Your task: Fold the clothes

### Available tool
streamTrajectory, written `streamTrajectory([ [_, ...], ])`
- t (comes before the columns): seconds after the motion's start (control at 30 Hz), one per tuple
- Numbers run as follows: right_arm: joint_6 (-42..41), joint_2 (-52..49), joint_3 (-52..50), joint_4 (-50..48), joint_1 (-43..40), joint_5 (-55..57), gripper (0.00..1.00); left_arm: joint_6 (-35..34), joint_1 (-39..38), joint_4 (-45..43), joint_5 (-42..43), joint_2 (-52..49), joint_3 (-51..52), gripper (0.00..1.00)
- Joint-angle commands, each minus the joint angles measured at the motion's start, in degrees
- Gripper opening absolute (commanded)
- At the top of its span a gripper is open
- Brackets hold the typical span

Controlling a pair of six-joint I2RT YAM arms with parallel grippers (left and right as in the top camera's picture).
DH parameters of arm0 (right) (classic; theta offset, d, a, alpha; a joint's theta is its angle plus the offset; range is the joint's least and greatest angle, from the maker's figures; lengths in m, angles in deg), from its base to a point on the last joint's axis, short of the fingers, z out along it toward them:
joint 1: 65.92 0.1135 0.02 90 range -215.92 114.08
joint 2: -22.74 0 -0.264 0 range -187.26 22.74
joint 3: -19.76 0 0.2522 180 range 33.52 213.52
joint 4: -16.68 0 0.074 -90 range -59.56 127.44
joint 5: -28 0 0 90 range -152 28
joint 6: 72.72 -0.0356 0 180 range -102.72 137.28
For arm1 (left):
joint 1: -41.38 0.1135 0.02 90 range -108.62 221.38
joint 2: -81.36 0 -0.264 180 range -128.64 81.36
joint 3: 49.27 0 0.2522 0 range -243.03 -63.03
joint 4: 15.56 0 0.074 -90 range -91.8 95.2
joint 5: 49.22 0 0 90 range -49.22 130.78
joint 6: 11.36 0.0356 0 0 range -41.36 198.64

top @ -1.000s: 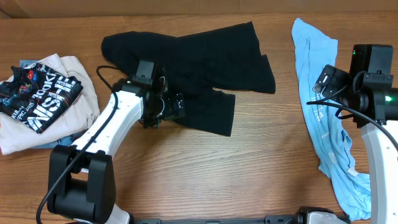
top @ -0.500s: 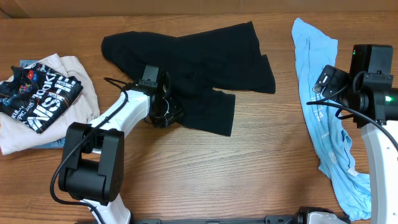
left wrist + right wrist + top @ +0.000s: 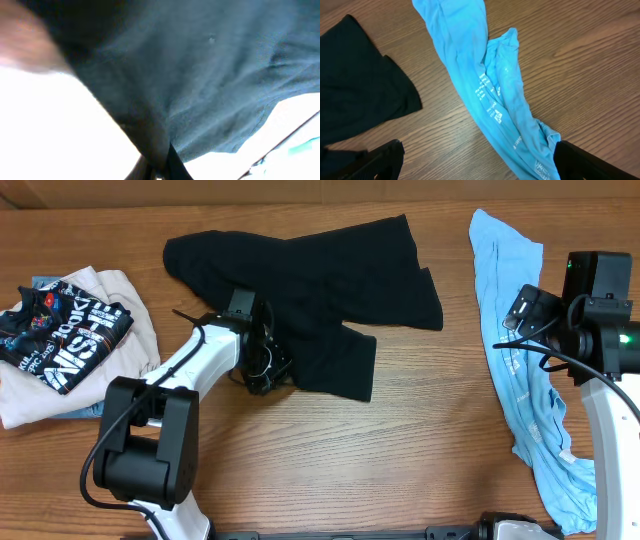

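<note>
Overhead: black garment (image 3: 330,280) lies spread and crumpled on the wooden table (image 3: 400,450), left of centre toward the far edge. Left gripper (image 3: 262,366) sits at the garment's near-left hem. In the left wrist view dark fabric fills a little over half the frame and gathers into a fold running down to the fingers (image 3: 159,169) at the bottom edge, so the jaws read as clamped on the cloth (background blown out white, contact point itself is dim). Right gripper (image 3: 477,150) hangs above the right side of the table with fingers spread wide, holding nothing. Beneath it a light blue garment (image 3: 485,85) lies in a long twisted strip, well apart from the black one. At the far left, a black printed garment (image 3: 60,330) rests on a beige garment (image 3: 125,300).
</note>
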Motion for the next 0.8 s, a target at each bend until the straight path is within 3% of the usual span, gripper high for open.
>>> streamTrajectory([
  [0.0,1.3,0.2,0.7,0.2,-0.1,-5.5,1.00,7.2,4.2,4.6,1.0,1.7,-0.6,0.04],
  [0.17,6.4,-6.2,0.7,0.3,-0.1,-16.2,1.00,14.8,16.1,15.0,-4.5,12.6,-3.9,0.04],
  [0.37,8.3,-15.7,0.7,-2.6,-0.1,-22.9,0.98,15.2,28.0,16.0,-11.3,23.7,-4.4,0.04],
  [0.6,9.0,-22.4,0.7,-17.0,1.5,-29.6,0.92,15.8,29.2,17.1,-11.2,24.4,-4.0,0.04],
  [0.77,9.0,-26.4,0.7,-26.1,7.3,-27.3,0.90,15.8,28.9,18.6,-11.7,24.2,-4.0,0.04],
])
